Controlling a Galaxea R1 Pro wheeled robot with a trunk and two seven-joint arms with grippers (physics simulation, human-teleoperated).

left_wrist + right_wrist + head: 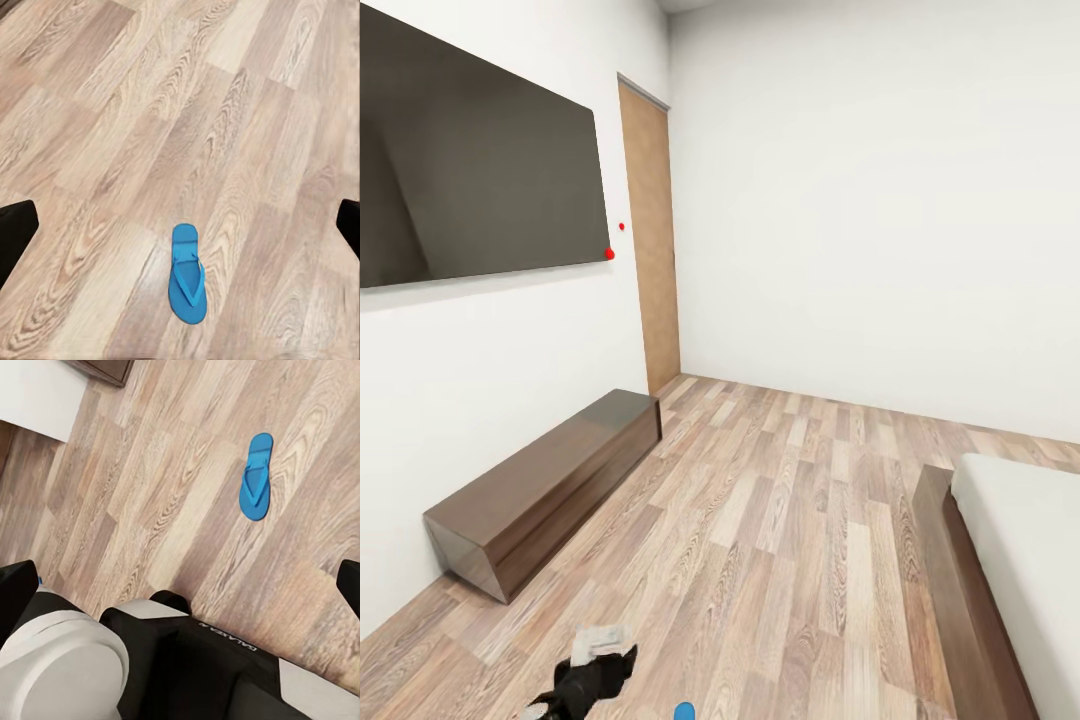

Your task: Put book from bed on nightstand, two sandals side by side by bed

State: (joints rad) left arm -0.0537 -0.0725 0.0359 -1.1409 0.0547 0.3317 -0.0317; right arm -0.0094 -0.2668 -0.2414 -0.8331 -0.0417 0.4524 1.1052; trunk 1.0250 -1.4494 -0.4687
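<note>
Wood-plank floor (780, 520) of the bedroom carries one blue sandal (186, 274), flat, well apart from the bed (1020, 560); left gripper (180, 225) hangs above it, fingers spread wide. Judged light and flexible; best pinched across the sole edge; right gripper (180, 585) also parted, empty.

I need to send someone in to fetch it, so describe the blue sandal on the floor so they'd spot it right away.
Look at the brown wood-plank floor of the white-walled room, in the open stretch away from the bed. A single sandal lies flat there, sole down, strap up. It is bright blue with a thong strap, the one vivid colour against the pale brown planks around it.
</note>
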